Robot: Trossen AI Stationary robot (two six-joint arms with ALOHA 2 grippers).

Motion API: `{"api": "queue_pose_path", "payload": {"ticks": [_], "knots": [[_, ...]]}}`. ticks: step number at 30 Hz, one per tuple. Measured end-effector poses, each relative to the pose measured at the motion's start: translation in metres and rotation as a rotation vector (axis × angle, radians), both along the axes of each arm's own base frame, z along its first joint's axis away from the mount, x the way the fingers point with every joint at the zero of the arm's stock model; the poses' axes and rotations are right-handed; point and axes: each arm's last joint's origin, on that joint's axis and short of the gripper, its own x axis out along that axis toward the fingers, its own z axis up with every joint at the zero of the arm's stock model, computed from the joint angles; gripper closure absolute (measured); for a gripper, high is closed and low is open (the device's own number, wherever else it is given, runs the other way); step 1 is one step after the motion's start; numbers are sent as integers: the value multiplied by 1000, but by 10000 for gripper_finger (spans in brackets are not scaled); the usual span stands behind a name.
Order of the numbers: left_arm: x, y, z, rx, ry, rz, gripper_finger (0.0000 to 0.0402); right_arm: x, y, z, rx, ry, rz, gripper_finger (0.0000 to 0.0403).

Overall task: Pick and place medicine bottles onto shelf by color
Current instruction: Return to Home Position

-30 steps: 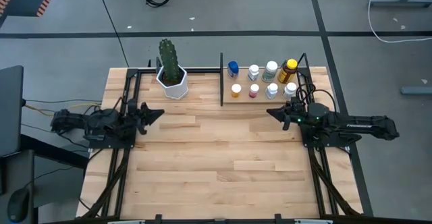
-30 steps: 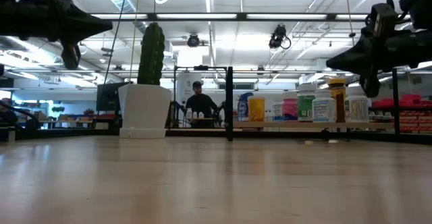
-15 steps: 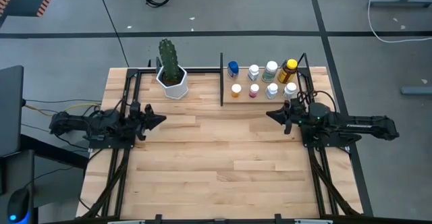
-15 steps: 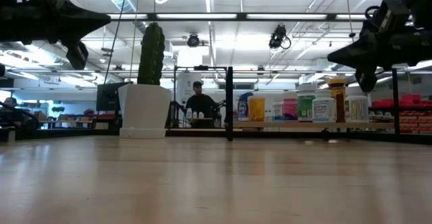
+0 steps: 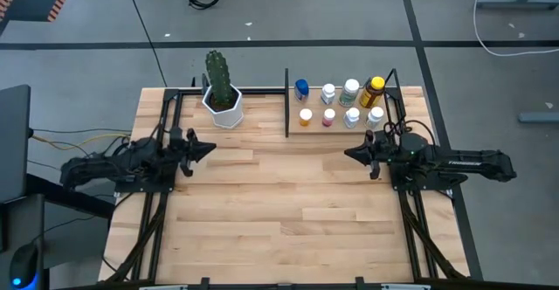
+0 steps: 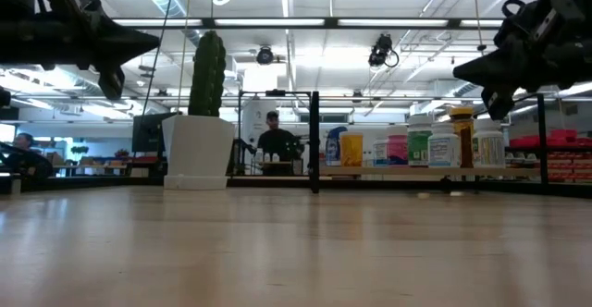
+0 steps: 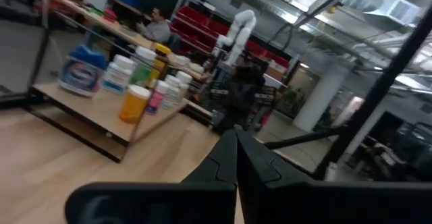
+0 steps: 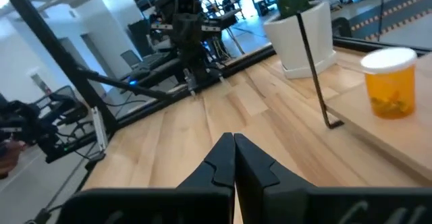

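Note:
Several medicine bottles [image 5: 339, 102] stand upright in two rows on the light-wood shelf [image 5: 314, 126] at the table's far right, between black posts; blue, white, green and amber ones at the back, orange, pink and white ones in front. They also show in the low view [image 6: 421, 145] and the left wrist view [image 7: 135, 75]. My right gripper [image 5: 348, 152] hovers shut above the table, just near of the shelf. My left gripper [image 5: 210, 148] hovers shut over the table's left side. Both hold nothing.
A cactus in a white hexagonal pot [image 5: 222, 93] stands at the far edge, left of the shelf. Black frame rails [image 5: 155, 207] run along both table sides. The wooden tabletop [image 5: 279, 203] lies bare between the arms. People sit in the room beyond [image 6: 273, 141].
My right gripper has drawn slightly toward the table's near edge, away from the shelf, and risen a little. My left gripper has shifted slightly, staying over the table's left side. Both have stayed shut. The bottles have not moved.

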Motion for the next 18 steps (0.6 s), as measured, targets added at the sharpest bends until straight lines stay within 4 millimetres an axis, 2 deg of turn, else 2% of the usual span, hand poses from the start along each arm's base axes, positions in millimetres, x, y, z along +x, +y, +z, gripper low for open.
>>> {"api": "queue_pose_path", "payload": {"ticks": [4, 8, 18], "knots": [[-1, 5, -1, -6, 10, 71, 399, 0, 0, -3, 7, 30, -18, 397], [-1, 7, -1, 10, 14, 90, 379, 0, 0, -7, -55, 74, -13, 396], [-1, 7, -1, 24, 19, 92, 355, -1, 0, 5, -370, 67, 24, 394]]}}
